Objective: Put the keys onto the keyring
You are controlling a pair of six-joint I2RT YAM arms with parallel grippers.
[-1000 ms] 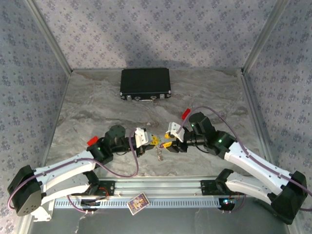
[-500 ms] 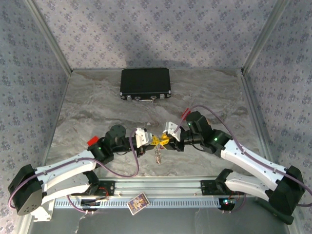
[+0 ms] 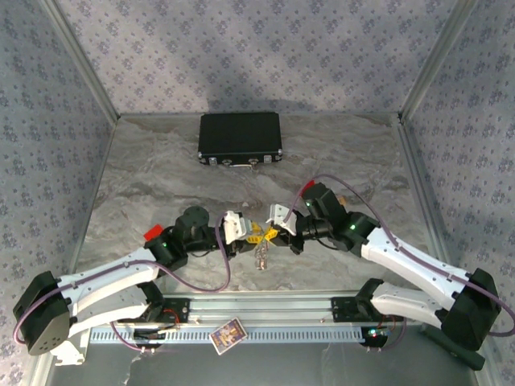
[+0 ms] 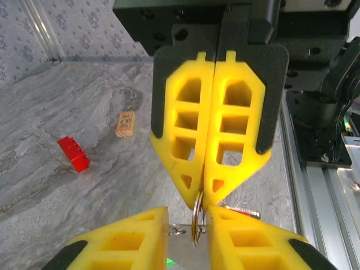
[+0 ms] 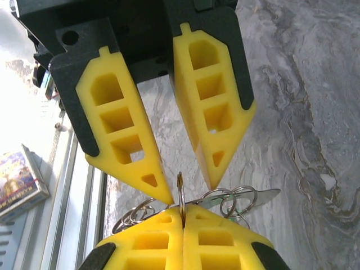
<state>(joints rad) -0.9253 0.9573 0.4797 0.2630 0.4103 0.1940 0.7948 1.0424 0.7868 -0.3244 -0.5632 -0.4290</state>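
The right pincer point(image 5: 183, 209) is clamped shut on the keyring point(image 5: 180, 188), which stands edge-on between its yellow fingertips. The left pincer point(image 5: 188, 190) meets it tip to tip, its jaws a little apart, one finger on either side of the ring. The keys point(image 3: 261, 257) dangle just below both, above the marbled bench point(image 4: 67, 101). Farther out lie a red brick point(image 4: 73, 154) and a wooden block point(image 4: 125, 124), well apart from the black case point(image 3: 240, 138) by the far wall.
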